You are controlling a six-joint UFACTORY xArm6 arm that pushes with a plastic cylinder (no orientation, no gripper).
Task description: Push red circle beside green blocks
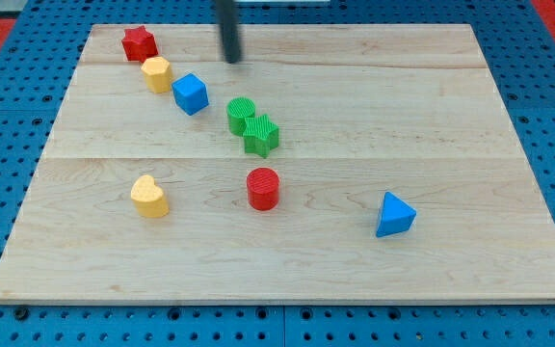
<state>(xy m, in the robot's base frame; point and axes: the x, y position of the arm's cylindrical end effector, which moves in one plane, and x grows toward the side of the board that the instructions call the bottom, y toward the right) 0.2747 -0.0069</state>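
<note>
Red circle (263, 188) sits just below the touching green circle (241, 115) and green star-ish block (261, 135), small gap between. My tip (232, 60), a bare blurred rod with no jaws, top cut off, touches nothing, near blue cube (190, 93)

Red circle (263, 188): short upright cylinder, ribbed flat top, standing on the table well below my tip (232, 60) toward the view's bottom, slightly to the view's right of it. Apart from both green blocks, just beneath them.

Green circle (241, 114): upright cylinder, ribbed top, below my tip, nearer than the red one.

Green star (261, 134): ribbed, star-like block, shape partly uncertain; touching the green circle on its lower right, farther from my tip, between green circle and red circle.
</note>
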